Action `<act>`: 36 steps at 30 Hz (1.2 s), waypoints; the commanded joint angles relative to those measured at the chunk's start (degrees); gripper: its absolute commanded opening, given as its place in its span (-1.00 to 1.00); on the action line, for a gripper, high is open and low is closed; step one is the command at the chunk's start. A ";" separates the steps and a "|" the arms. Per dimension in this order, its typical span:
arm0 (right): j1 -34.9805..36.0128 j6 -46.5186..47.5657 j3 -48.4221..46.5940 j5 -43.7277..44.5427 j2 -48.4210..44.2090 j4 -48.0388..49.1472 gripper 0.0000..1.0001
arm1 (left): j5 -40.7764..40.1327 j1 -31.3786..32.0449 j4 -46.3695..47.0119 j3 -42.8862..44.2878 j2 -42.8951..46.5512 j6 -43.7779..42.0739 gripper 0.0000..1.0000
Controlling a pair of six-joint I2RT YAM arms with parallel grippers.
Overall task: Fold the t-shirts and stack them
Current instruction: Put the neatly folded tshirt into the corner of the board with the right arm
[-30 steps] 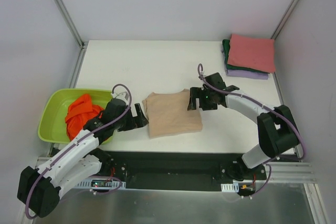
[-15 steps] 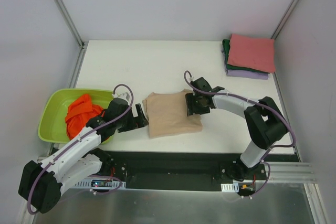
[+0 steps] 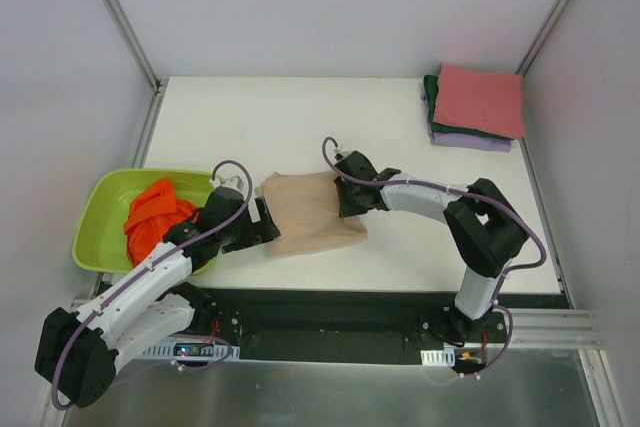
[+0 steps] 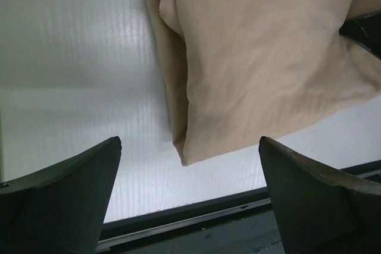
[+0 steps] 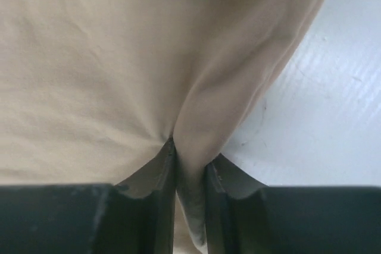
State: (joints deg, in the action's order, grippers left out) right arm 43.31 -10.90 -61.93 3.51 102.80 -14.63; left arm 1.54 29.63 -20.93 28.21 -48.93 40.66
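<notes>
since half a second ago the right gripper (image 5: 189, 168) has slid left across the table (image 3: 250, 117). the beige t-shirt (image 3: 308, 219) has come along with it, so the cloth's left edge now sits just beside the left gripper (image 3: 266, 223), which has barely shifted. the right gripper's fingers are pressed nearly together on a raised pinch of the beige cloth near the shirt's right edge. the fold runs up between the two pads, and the fabric fans out from it in taut creases. the right arm reaches leftward low over the table from its base, elbow bent. the left gripper stands wide apart with nothing between its fingers, its tips low by the near left corner of the folded shirt. in its wrist view that corner shows stacked layers lying on the white surface. beside the left arm the lime-green basin (image 3: 95, 209) sits at the table's left edge with the orange t-shirt (image 3: 155, 215) crumpled inside. at the far right corner, well apart, the pinkish-red t-shirt (image 3: 480, 99) tops a folded stack over the dark green t-shirt (image 3: 431, 95) and the lavender t-shirt (image 3: 470, 143).
</notes>
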 commanded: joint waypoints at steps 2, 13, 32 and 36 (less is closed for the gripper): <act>1.08 4.29 3.66 1.85 5.31 0.40 -0.69 | -4.00 0.08 -3.15 2.47 1.73 1.08 0.98; 0.11 21.87 -11.97 22.47 -0.41 -11.29 -0.99 | -17.26 -0.01 -12.11 5.19 7.70 4.51 0.98; -14.39 49.11 -34.56 44.74 9.60 -1.11 -0.99 | -29.66 -0.01 -18.88 5.98 13.60 10.84 0.98; -17.20 54.83 -39.65 47.99 12.85 3.73 -0.99 | -31.33 -0.01 -20.90 7.39 12.37 12.24 0.98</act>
State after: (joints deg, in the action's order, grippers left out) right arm 28.27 36.34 -94.72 45.15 114.34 -18.52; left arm -25.47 29.58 -38.48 32.53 -35.68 50.54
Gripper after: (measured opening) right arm 0.053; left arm 0.990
